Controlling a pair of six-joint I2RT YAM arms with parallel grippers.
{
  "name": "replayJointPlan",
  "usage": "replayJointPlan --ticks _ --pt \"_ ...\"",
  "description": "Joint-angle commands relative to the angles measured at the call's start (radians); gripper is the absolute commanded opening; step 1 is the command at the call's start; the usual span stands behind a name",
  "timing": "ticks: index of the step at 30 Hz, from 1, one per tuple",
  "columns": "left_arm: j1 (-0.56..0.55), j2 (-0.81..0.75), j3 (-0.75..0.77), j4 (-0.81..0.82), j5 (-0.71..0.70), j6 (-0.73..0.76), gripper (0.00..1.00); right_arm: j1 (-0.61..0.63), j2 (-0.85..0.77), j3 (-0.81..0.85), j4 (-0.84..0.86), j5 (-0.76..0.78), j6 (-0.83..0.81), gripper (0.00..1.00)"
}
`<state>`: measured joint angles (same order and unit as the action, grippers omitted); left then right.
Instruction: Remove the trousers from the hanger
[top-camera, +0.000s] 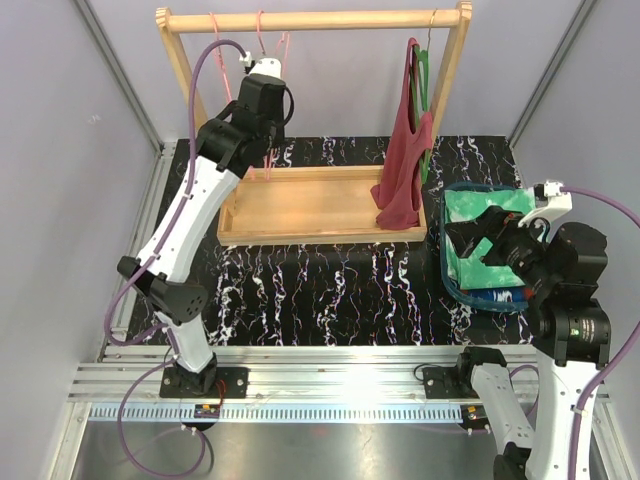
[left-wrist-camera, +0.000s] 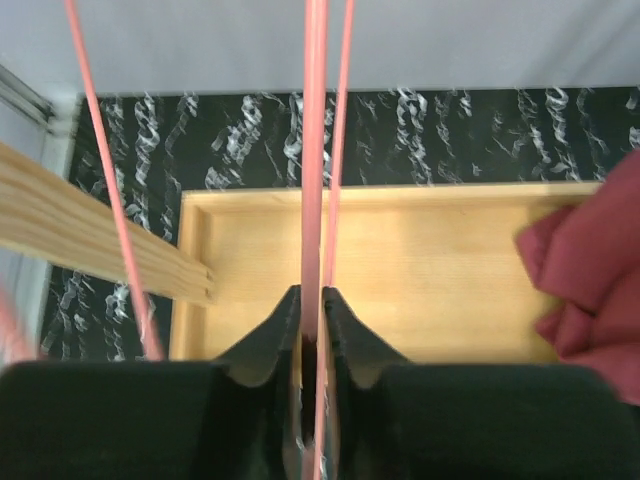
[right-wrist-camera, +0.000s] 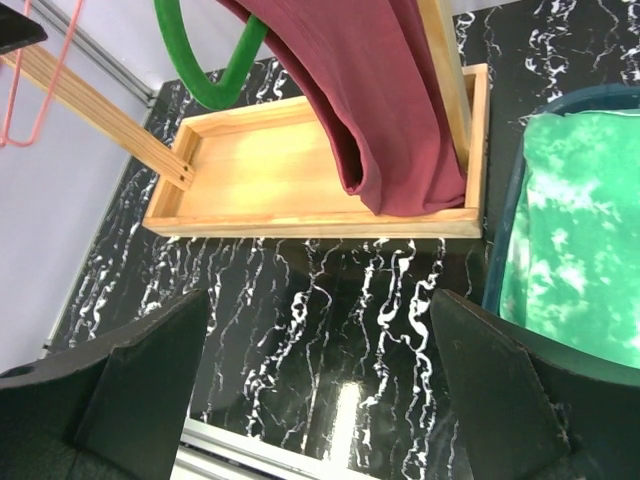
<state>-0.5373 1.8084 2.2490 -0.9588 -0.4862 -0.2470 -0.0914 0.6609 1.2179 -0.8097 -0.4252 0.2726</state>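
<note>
Close to the left wall, the left gripper (left-wrist-camera: 311, 298) is raised to the wooden rack (top-camera: 310, 19), its jaws closed to a thin slot on the bare pink hanger (left-wrist-camera: 315, 150). Below lies the wooden tray (top-camera: 300, 234), with the hem of the maroon tank top (top-camera: 405, 170), hung on a green hanger (top-camera: 421, 95), resting in its right end. An open stretch of table (top-camera: 330, 290) lies in front. At right, the blue basket (top-camera: 486, 186) holds the green trousers (top-camera: 478, 207) over the dark blue trousers (top-camera: 497, 294). The right gripper (top-camera: 487, 245) hovers above them, jaws spread wide, holding nothing.

The maroon top (right-wrist-camera: 380, 110) hangs into the wooden tray (right-wrist-camera: 250, 170); the green trousers (right-wrist-camera: 580, 240) lie to its right, in a bin (right-wrist-camera: 503, 240).
</note>
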Motion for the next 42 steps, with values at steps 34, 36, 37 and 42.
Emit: replayJointPlan --ticks 34,36,37,42 --pt "-0.009 -0.196 -0.167 0.017 0.097 -0.083 0.22 0.007 -0.017 0.020 -0.026 0.000 -0.061 1.00" --pt "-0.007 -0.201 -0.166 0.012 0.095 -0.086 0.30 0.007 -0.020 0.020 -0.025 0.002 -0.062 0.99" --pt "-0.007 -0.202 -0.167 0.015 0.094 -0.084 0.34 0.005 -0.020 0.019 -0.025 0.002 -0.062 0.99" --pt "-0.007 -0.242 -0.186 -0.006 0.094 -0.101 0.61 0.005 -0.018 0.020 -0.028 0.012 -0.065 1.00"
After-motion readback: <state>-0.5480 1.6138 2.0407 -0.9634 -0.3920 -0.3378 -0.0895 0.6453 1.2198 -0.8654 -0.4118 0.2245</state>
